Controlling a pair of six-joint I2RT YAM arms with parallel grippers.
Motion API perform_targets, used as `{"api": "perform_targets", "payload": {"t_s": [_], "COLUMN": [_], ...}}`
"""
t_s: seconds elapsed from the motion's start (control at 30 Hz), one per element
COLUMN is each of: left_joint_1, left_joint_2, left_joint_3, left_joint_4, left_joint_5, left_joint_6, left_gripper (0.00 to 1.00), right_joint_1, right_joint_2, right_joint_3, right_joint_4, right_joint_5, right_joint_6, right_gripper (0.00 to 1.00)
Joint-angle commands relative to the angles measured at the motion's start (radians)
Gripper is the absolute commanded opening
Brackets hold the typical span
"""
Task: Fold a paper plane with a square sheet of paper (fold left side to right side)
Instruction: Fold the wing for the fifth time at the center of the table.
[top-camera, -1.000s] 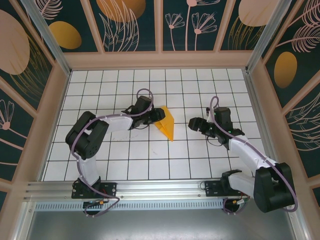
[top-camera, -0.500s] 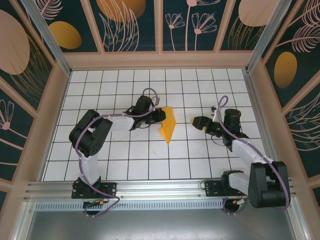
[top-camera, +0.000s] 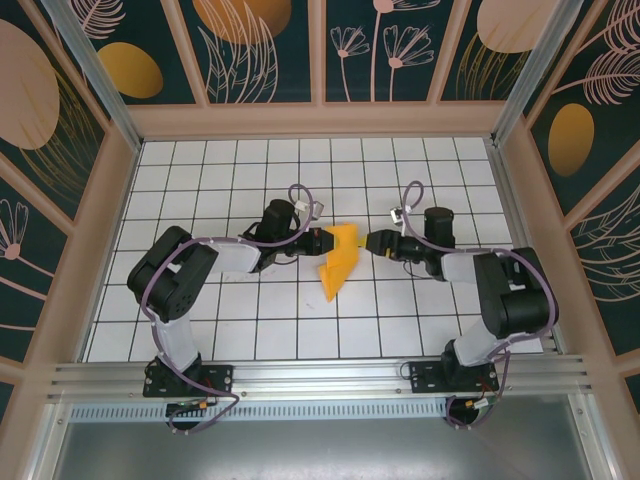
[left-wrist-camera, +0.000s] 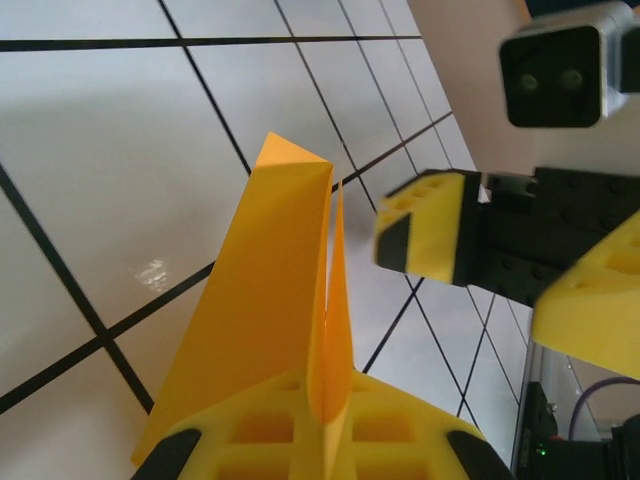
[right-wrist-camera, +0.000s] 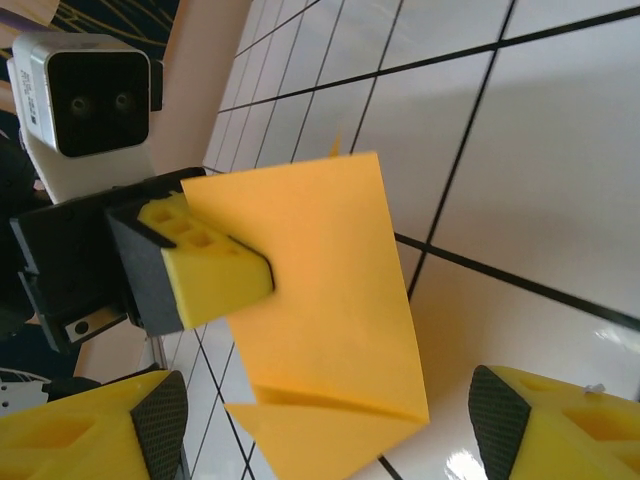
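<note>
Right fingers (top-camera: 378, 243) newly beside paper plane (top-camera: 342, 252), itself between pinching left fingers (top-camera: 321, 240)

Folded orange-yellow sheet of paper (top-camera: 340, 258), pinched in my left claw (top-camera: 322, 241) over the middle of the counter (top-camera: 200, 200).

From above it is a narrow wedge: the broad end sits up at my claw and one sharp tip points toward the near edge. I cannot tell whether that tip touches the white grid. Through my left wrist I see two thin layers standing on edge, side by side with a slim slit between them, their base clamped between my fingers (left-wrist-camera: 250, 440). Through my right wrist one flat, smooth face shows, with a crease across its lower part and a small flap below it.
</note>
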Motion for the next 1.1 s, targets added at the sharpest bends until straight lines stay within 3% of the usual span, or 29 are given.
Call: {"api": "perform_targets", "payload": {"t_s": [0.0, 0.23, 0.6, 0.63, 0.73, 0.8, 0.87, 1.07], "left_joint_1": [0.002, 0.001, 0.001, 0.001, 0.001, 0.003, 0.005, 0.001], "left_joint_2": [-0.023, -0.005, 0.040, 0.035, 0.004, -0.036, -0.081, -0.290], "left_joint_3": [-0.011, -0.010, 0.011, 0.015, 0.057, 0.090, 0.095, 0.078], "left_joint_4": [0.073, 0.082, 0.050, 0.035, -0.078, -0.173, -0.259, -0.425], "left_joint_5": [0.050, 0.068, 0.031, 0.021, -0.033, -0.091, -0.156, -0.371], "left_joint_6": [0.009, 0.003, 0.017, 0.025, 0.080, 0.127, 0.166, 0.225], "left_gripper": [0.04, 0.04, 0.11, 0.13, 0.31, 0.45, 0.53, 0.56], "right_joint_1": [0.028, 0.050, 0.055, 0.055, 0.054, 0.055, 0.056, 0.058], "right_joint_2": [0.060, 0.132, 0.165, 0.160, 0.135, 0.119, 0.099, 0.046], "right_joint_3": [0.036, 0.045, 0.028, 0.026, 0.020, 0.016, 0.014, 0.027], "right_joint_4": [0.101, 0.151, 0.181, 0.173, 0.140, 0.118, 0.086, -0.009], "right_joint_5": [-0.035, -0.038, -0.056, -0.051, -0.033, -0.020, 0.006, 0.068], "right_joint_6": [0.003, 0.034, 0.067, 0.066, 0.056, 0.055, 0.056, 0.101], "right_gripper": [0.76, 0.69, 0.19, 0.16, 0.06, 0.02, 0.00, 0.00]}}
